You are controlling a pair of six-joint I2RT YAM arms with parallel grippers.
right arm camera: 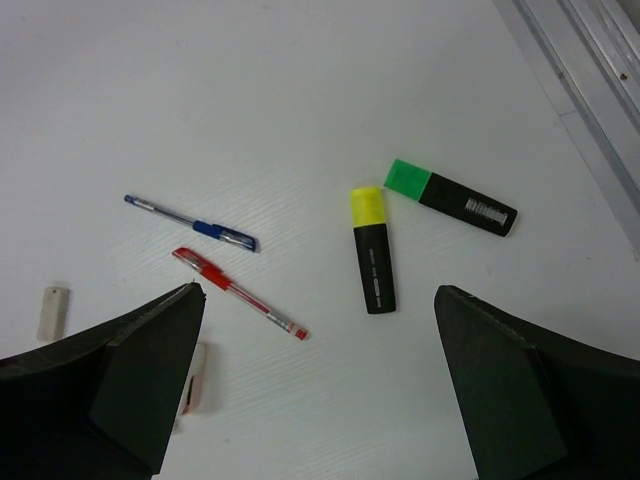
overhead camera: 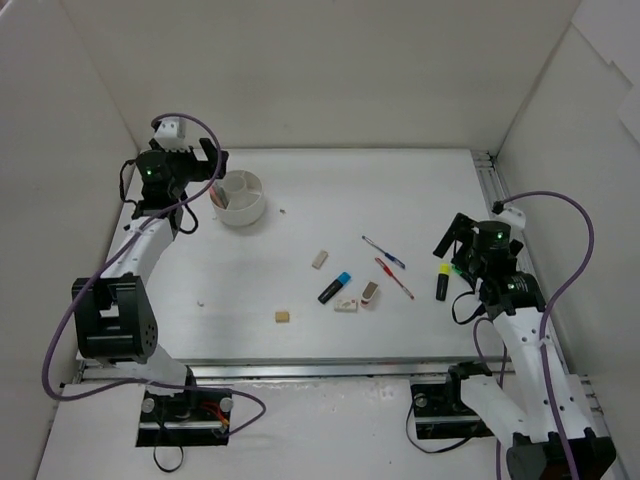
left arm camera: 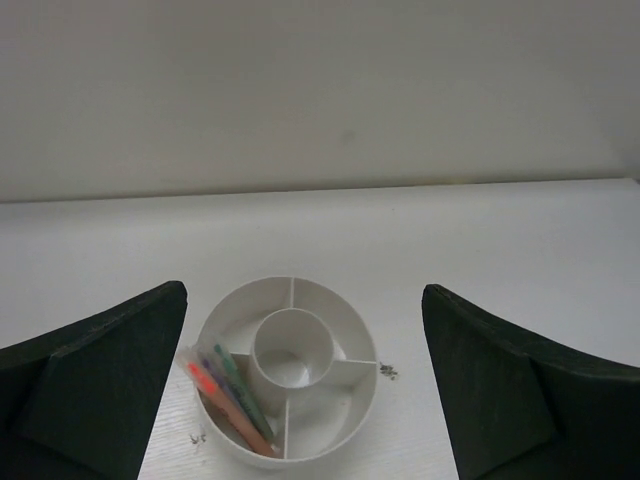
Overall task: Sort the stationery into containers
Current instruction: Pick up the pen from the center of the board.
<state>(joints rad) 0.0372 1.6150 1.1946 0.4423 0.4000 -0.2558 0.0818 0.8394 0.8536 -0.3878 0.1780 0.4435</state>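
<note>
On table (overhead camera: 400,200): two pens (overhead camera: 384,252), three markers (right arm camera: 373,262), four erasers (overhead camera: 320,259), one pot (overhead camera: 243,216).

Bright, even overhead light; soft shadows, sharp focus, no glare.

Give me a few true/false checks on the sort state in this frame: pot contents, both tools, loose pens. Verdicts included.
1. The pot already has pens in one outer compartment. True.
2. The right tool is shut on the yellow-capped marker. False: it is open, and the marker lies loose on the table.
3. The blue pen and the red pen lie apart, not crossing. True.
4. An eraser sits in the pot's centre well. False: the well looks empty.
5. The left tool is open and holds nothing. True.
</note>
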